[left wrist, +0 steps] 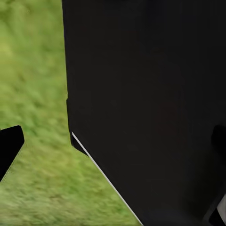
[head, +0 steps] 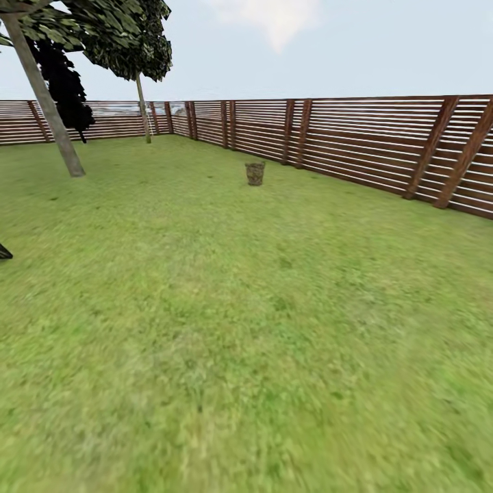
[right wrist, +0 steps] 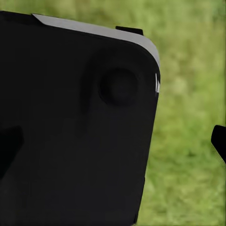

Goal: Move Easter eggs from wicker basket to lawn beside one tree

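The wicker basket [head: 255,173] stands small and upright far ahead on the lawn [head: 246,329], a short way in front of the fence. The Easter eggs are out of view; at this distance I cannot make out what the basket holds. In the left wrist view my left gripper [left wrist: 113,143] is open, its fingertips [left wrist: 9,146] wide apart, with a black robot panel [left wrist: 150,94] and grass behind. In the right wrist view my right gripper [right wrist: 113,141] is open in the same way, in front of a black panel [right wrist: 70,117].
A wooden slat fence [head: 370,140] runs along the back and right of the lawn. A tree with a leaning grey-brown trunk [head: 44,103] stands at the far left. A slimmer tree [head: 142,109] is near the fence corner. A dark tip [head: 3,252] pokes in at the left edge.
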### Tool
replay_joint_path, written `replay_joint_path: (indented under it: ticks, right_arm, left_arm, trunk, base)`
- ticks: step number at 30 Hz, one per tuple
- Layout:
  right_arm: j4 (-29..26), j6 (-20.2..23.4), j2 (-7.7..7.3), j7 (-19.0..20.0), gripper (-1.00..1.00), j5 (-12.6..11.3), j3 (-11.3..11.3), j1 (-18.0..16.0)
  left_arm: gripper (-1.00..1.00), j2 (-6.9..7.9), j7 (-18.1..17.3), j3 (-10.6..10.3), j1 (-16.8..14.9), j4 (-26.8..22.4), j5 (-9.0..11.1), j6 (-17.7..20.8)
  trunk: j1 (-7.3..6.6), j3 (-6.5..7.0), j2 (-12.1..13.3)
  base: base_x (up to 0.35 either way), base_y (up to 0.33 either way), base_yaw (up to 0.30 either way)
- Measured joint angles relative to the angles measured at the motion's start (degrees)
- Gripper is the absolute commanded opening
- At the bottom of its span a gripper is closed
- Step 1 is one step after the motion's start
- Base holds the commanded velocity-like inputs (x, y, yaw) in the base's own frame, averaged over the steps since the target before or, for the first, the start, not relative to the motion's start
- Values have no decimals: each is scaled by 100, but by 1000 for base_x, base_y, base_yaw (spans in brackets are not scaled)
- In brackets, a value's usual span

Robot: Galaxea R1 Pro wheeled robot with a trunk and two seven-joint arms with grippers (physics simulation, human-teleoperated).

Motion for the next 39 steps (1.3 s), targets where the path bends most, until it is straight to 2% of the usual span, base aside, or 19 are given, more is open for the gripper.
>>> replay_joint_path:
  ticks: [39]
  right_arm:
    - [13,-8,18,0,100,44,-2,0]
  left_arm:
    - [100,-1,0,0,0,0,0,-9]
  trunk:
    - [0,0,0]
  base:
    - [330,80,0]
